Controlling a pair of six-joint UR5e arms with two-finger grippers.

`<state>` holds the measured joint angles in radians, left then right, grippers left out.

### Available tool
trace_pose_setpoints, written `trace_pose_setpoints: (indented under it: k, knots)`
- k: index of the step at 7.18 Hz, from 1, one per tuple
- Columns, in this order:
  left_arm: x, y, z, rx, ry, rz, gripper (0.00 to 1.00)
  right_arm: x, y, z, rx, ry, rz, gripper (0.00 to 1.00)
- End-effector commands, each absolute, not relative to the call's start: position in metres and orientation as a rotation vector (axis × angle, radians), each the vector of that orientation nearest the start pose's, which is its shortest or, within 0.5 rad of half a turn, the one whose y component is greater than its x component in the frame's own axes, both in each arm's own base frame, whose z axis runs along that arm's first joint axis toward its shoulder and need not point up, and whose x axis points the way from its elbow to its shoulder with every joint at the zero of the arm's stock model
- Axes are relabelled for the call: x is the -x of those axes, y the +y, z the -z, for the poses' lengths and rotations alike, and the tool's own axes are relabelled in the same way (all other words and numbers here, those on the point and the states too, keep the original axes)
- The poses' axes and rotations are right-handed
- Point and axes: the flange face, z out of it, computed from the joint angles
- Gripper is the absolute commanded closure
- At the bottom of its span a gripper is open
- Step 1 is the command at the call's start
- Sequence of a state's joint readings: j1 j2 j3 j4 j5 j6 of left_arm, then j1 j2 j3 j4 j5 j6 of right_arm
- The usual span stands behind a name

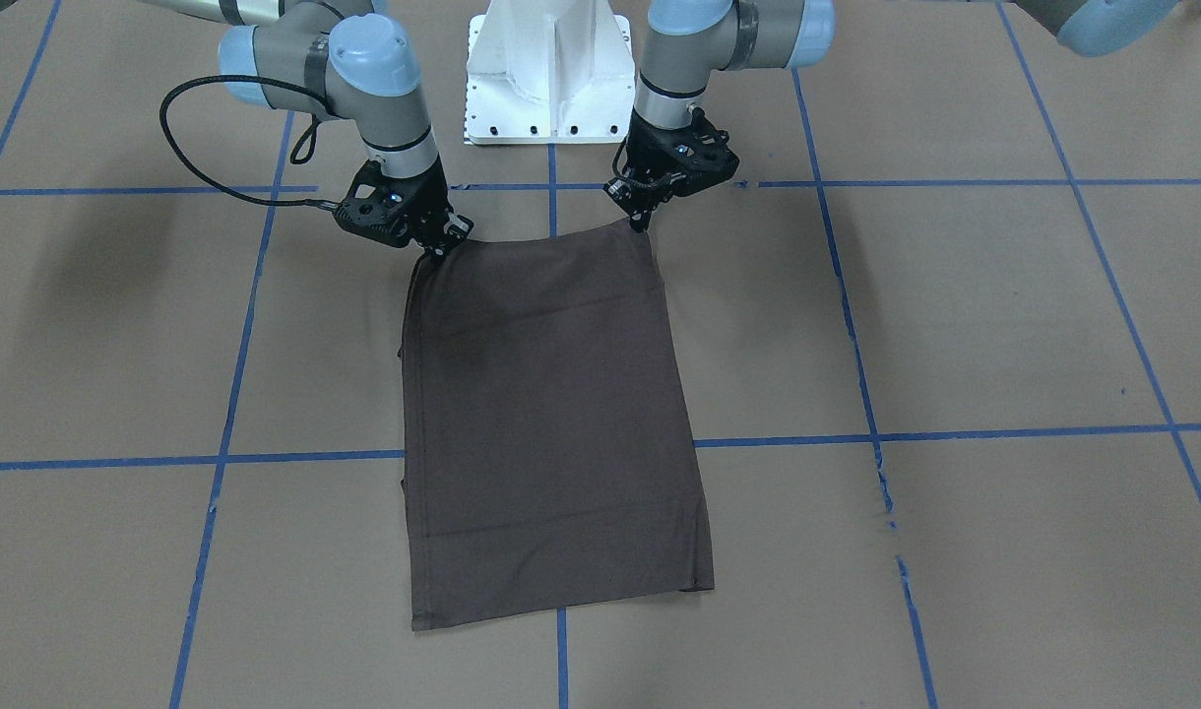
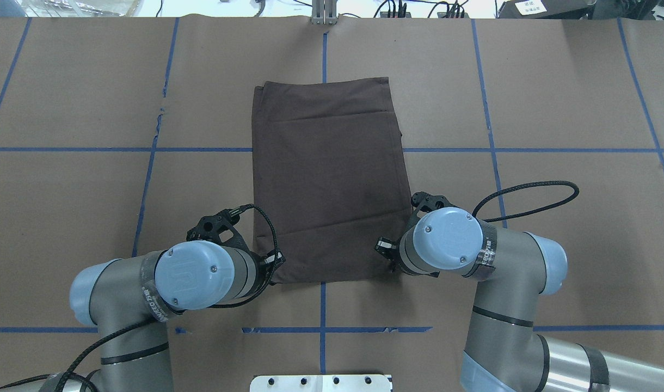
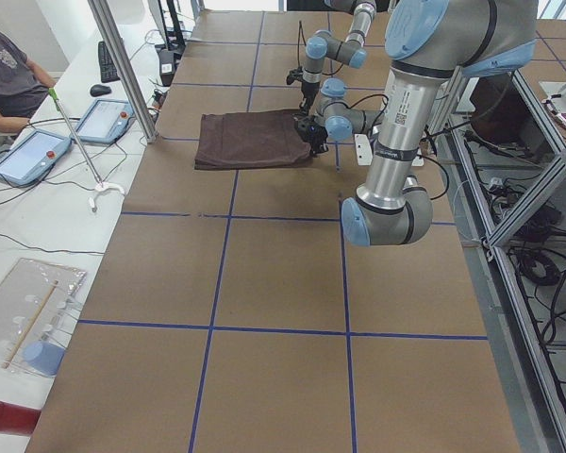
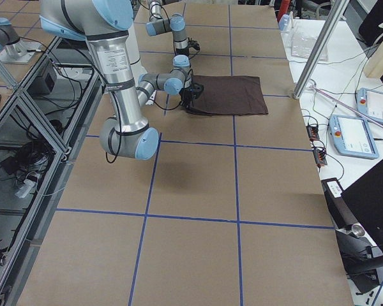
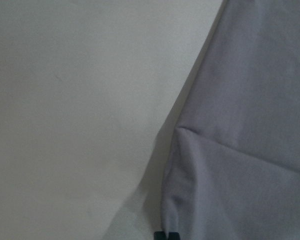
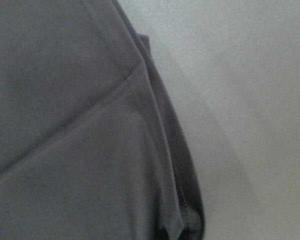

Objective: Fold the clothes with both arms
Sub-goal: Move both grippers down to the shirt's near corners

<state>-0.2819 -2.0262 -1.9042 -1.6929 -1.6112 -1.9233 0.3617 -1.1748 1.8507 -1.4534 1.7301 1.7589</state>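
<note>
The dark brown T-shirt [image 1: 551, 414] lies folded into a long rectangle on the brown paper table, also seen from overhead [image 2: 329, 174]. Its two corners nearest the robot base are pulled up a little off the table. My left gripper [image 1: 643, 219] is shut on one of them, low at the shirt's near left corner overhead [image 2: 275, 262]. My right gripper [image 1: 435, 246] is shut on the other corner [image 2: 386, 249]. In the left wrist view the cloth [image 5: 250, 150] rises to the closed fingertips [image 5: 166, 235]. The right wrist view shows hemmed layers [image 6: 90, 140] bunched at the bottom edge.
The white pedestal base [image 1: 548, 69] stands just behind the shirt's near edge. Blue tape lines [image 1: 955, 433] cross the table. Past the far side a person [image 3: 5, 80] sits at a bench with tablets [image 3: 28, 156], and a metal pole [image 3: 123, 66] stands there.
</note>
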Motion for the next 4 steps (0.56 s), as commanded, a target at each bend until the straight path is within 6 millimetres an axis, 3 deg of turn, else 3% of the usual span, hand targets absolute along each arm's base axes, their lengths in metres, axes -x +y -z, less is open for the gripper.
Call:
trace_pose_setpoints:
  k: [1,2,3,4]
  knots:
    - [-0.530,-0.281,-0.234,0.059,0.919,0.527,1.00,0.517,-0.324,-0.301,0.100,-0.826,-0.445,1.00]
    - [-0.517,-0.271,-0.227,0.059,0.913,0.514,1.00,0.509,-0.316,-0.300,0.140,-0.834,-0.428,1.00]
    - [-0.511,-0.248,-0.225,0.075,0.917,0.479,1.00,0.493,-0.304,-0.297,0.195,-0.851,-0.399,1.00]
    - [-0.508,-0.235,-0.220,0.085,0.932,0.457,1.00,0.482,-0.284,-0.295,0.262,-0.862,-0.353,1.00]
